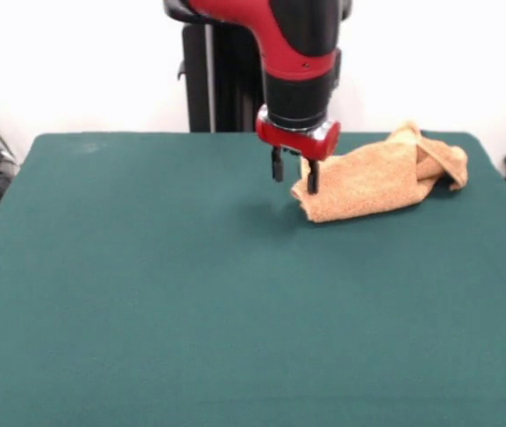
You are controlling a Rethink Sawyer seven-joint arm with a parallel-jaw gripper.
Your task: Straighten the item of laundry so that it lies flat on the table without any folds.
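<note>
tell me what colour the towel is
Orange-tan, seen best in the front view: the towel lies rumpled.

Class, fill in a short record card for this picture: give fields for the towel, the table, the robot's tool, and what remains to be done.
towel: orange-tan towel, rumpled and folded over itself, far right part of the table
table: dark green table
tool: the tool points down at the towel's left end, fingers apart
task state: towel not yet flat; folds remain

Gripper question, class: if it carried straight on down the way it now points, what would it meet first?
Probably the towel's near corner under one finger, and bare table under the other; depth is unclear from this single view.
</note>
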